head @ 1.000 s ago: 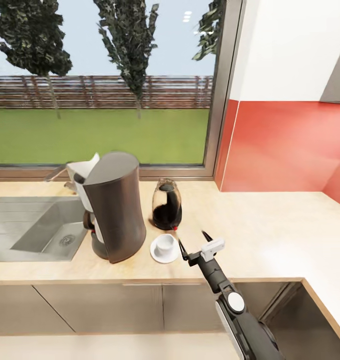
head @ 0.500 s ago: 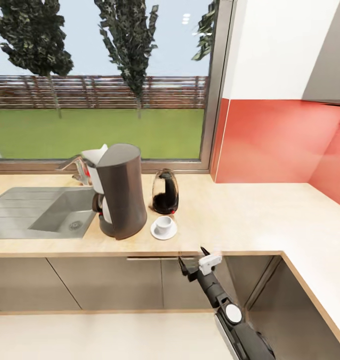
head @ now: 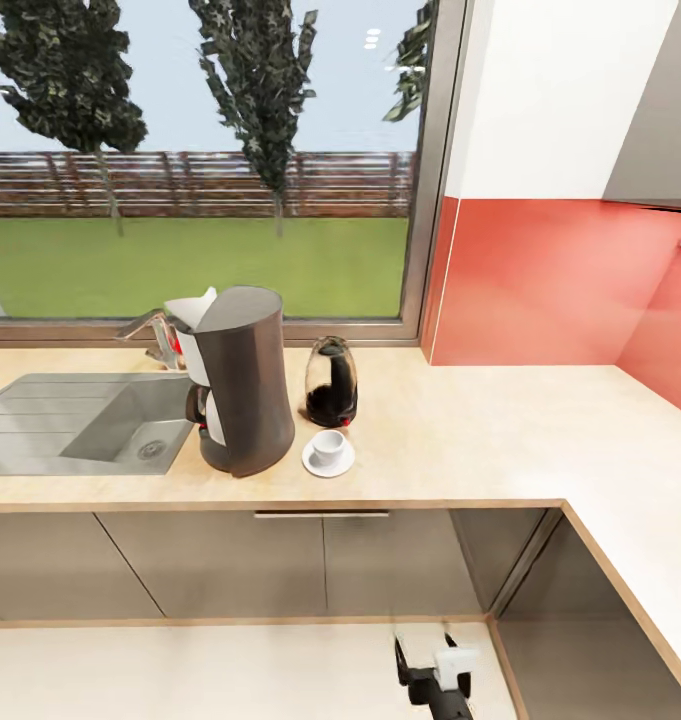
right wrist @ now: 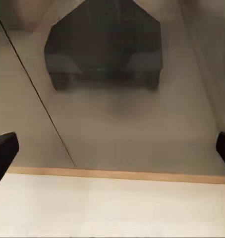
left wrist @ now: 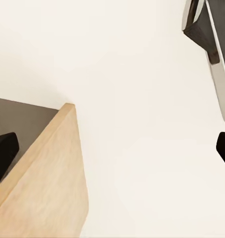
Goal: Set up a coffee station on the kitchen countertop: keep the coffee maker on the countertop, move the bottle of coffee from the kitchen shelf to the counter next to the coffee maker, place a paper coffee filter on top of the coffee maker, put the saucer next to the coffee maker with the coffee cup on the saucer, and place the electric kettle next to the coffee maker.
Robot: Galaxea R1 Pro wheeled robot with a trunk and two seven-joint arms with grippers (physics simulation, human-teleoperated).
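The coffee maker [head: 238, 380] stands on the kitchen countertop [head: 480, 430] beside the inset sink [head: 80, 425], with a white paper filter [head: 192, 308] poking up at its top. Just to its right sits the electric kettle [head: 331, 383], and in front of that the saucer [head: 328, 460] carries the coffee cup [head: 328, 447]. These pieces look placed; no coffee bottle is among them, so fetching it is probably the step left.

The main risk from here is crowding. The open spot beside the machine is tight, and a bottle brought in low from the front could knock the cup off its saucer or nudge the kettle; coming in over the bare worktop to the right would be safer.

The right gripper [head: 430, 655] hangs low before the grey cabinets [head: 320, 565], well apart from and below the whole group, its fingers spread and holding nothing. In the left wrist view, dark fingertips [left wrist: 3, 153] sit at opposite edges, so that pincer seems spread too, though the framing is poor.
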